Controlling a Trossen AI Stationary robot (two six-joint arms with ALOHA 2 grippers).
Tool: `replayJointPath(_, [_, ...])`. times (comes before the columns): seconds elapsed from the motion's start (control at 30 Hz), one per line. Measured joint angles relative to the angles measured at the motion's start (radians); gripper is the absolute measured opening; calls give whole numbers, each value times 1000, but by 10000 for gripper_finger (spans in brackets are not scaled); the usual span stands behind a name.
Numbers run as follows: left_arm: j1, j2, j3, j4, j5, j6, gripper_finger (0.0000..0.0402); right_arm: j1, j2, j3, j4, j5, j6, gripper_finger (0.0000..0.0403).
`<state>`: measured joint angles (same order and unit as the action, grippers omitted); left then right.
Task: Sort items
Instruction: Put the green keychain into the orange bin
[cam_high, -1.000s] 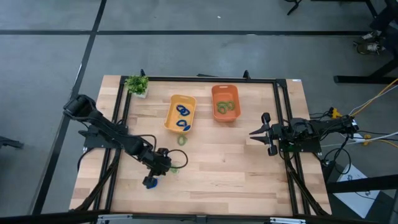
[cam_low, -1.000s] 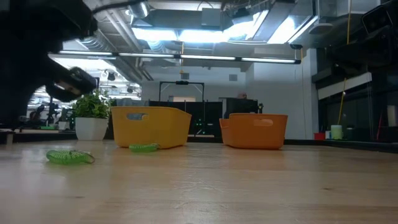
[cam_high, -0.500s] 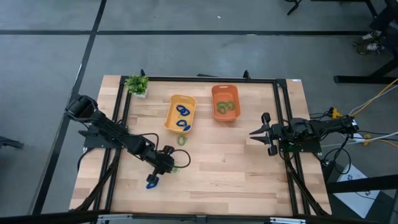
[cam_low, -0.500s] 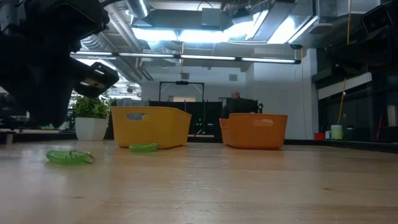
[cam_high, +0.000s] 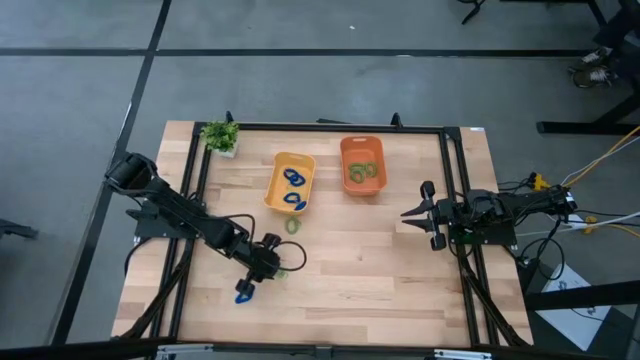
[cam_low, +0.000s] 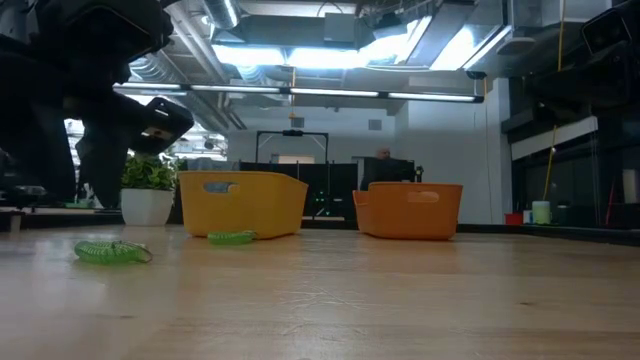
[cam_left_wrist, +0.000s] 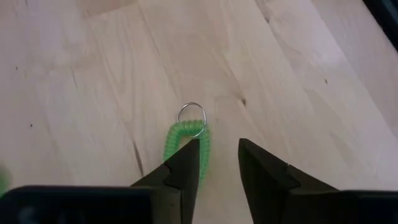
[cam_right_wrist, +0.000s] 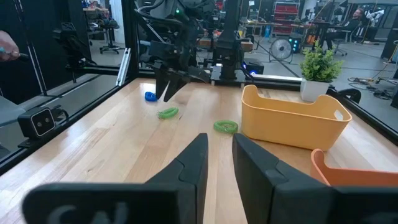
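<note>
**Left gripper parts over a green ring**

Since a second ago the left arm has swung inward across the table, and a blue ring (cam_high: 241, 295) now lies bare on the wood beside it instead of under the gripper. The left gripper (cam_high: 272, 262) hangs low over a green coil ring (cam_left_wrist: 186, 138) with a metal loop, fingers (cam_left_wrist: 185, 163) a narrow gap apart and nothing between them; one finger tip overlaps the ring's edge.

The wooden table (cam_high: 380, 270) carries a small potted plant (cam_high: 219, 136) at its far left corner. Next come the yellow bin (cam_high: 289, 182), holding blue rings (cam_high: 293, 178), with another green ring (cam_high: 291, 224) lying just in front of it, and then the orange bin (cam_high: 362, 166), holding green rings (cam_high: 362, 172). Beyond the table lies a workshop with ceiling lights and equipment racks.

The right gripper (cam_high: 412, 213) waits at the table's right side, unmoved, pointing inward, its fingers (cam_right_wrist: 189, 163) slightly apart and empty.
</note>
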<state>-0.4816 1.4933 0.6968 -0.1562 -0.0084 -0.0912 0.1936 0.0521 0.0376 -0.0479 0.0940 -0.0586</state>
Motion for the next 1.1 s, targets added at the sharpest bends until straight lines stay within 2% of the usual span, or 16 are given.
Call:
replayJointPath(0.2, [0,21,0,-5,-9,11,108,0,0,0,0,0,0,75])
replayJointPath(0.5, [-1,148,5,3,-43,8,102,0,0,0,0,0,-1,75])
replayJointPath(0.7, [-1,153,3,1,-45,-2,95,0,0,0,0,0,-1,75])
replayJointPath(1.1, [0,134,0,38,-53,1,11,0,0,0,0,0,2,75])
